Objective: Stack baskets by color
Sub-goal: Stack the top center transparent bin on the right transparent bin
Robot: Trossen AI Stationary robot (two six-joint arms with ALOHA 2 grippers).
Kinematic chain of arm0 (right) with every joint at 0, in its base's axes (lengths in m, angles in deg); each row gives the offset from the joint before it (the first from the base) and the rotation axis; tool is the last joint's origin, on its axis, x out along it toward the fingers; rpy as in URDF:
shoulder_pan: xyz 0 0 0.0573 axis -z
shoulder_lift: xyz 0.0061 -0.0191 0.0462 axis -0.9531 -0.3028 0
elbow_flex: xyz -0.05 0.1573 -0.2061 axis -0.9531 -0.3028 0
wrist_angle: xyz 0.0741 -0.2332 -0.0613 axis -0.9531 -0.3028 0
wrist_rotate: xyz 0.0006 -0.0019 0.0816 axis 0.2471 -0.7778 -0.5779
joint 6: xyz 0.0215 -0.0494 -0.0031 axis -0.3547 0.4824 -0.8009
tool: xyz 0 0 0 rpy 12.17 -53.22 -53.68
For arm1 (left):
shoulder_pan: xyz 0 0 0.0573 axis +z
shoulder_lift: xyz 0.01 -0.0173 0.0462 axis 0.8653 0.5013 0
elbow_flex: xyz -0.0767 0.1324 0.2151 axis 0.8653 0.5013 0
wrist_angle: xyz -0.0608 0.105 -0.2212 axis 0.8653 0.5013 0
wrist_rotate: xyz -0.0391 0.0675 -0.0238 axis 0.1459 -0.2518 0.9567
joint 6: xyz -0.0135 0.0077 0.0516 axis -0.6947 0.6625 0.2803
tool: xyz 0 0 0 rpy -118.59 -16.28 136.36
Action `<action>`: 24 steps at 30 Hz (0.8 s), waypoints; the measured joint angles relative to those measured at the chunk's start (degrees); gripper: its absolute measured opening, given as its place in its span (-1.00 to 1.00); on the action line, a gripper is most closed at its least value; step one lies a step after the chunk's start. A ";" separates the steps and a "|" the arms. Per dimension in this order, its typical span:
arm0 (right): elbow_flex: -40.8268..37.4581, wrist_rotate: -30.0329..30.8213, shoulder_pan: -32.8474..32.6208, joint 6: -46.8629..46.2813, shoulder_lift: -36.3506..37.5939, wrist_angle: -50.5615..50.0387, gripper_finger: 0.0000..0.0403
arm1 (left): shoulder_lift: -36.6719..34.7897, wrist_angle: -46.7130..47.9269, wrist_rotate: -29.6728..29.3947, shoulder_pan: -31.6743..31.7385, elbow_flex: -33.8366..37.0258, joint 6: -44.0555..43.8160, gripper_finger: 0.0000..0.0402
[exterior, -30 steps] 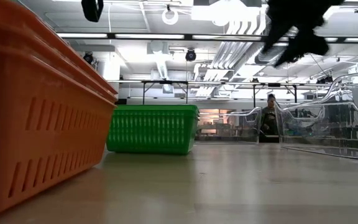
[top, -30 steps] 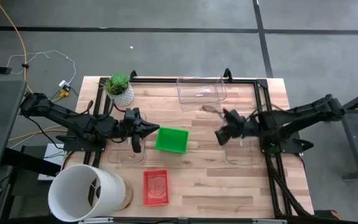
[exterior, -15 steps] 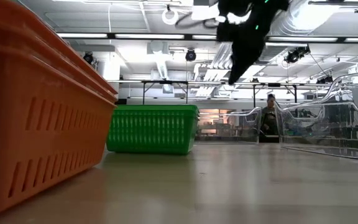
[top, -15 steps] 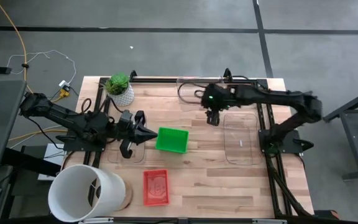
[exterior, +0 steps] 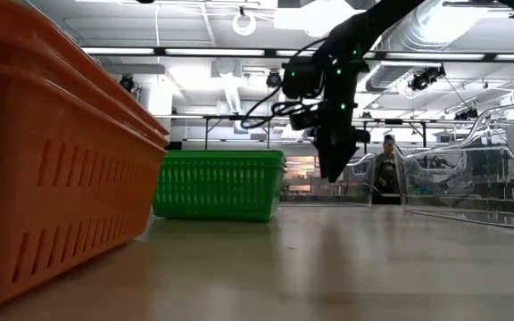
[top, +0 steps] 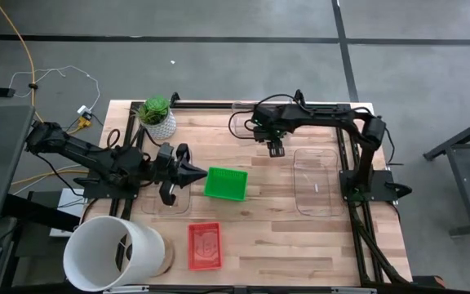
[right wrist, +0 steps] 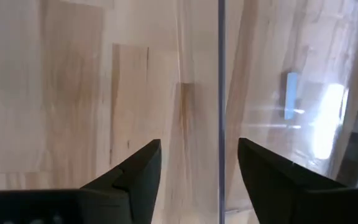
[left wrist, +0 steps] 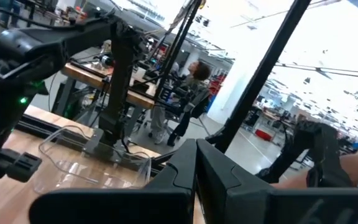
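Observation:
A green basket (top: 225,183) sits mid-table and a red basket (top: 204,245) near the front edge. One clear basket (top: 251,121) rests at the far middle. My right gripper (top: 274,149) points down over its near side, open. In the right wrist view its fingers (right wrist: 143,171) stand on either side of the clear rim (right wrist: 220,93), apart from it. My left gripper (top: 191,173) is shut, holds nothing, and points toward the green basket from the left. In the low view my right gripper (exterior: 333,168) hangs right of the green basket (exterior: 219,185).
A second clear basket (top: 317,181) lies at the right and a third (top: 160,202) below my left gripper. A white bucket (top: 113,253) stands at the near left corner and a potted plant (top: 157,116) at the far left. A person (exterior: 387,174) shows in the room behind.
My right arm has swung from the table's right side toward the far middle, over the far clear basket. It has come down, and its wrist has rolled so that the gripper points down. My left gripper has tipped up a little and stayed shut.

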 joint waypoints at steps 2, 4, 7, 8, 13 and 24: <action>0.00 -0.04 0.38 0.05 -0.59 0.14 -0.12 | -0.02 0.00 -0.49 0.00 0.00 0.00 -1.00; 0.00 0.20 0.73 0.85 -0.94 0.98 -0.28 | 0.00 0.00 -1.26 -0.01 0.00 0.00 -1.00; 0.00 0.63 1.10 1.09 -1.16 2.00 -0.63 | 0.00 0.00 -2.98 -0.02 0.00 0.00 -1.00; 0.01 0.37 1.11 0.81 -1.16 2.59 -0.77 | 0.00 0.00 -3.67 0.00 0.00 0.00 -1.00; 0.20 -0.73 1.10 -4.04 -1.11 3.13 -0.94 | 0.00 0.00 -6.48 0.00 0.00 0.00 -1.00; 13.24 -2.34 -0.96 -10.98 2.65 -3.37 -1.00 | 0.02 0.30 -7.54 -0.01 0.00 3.45 -1.00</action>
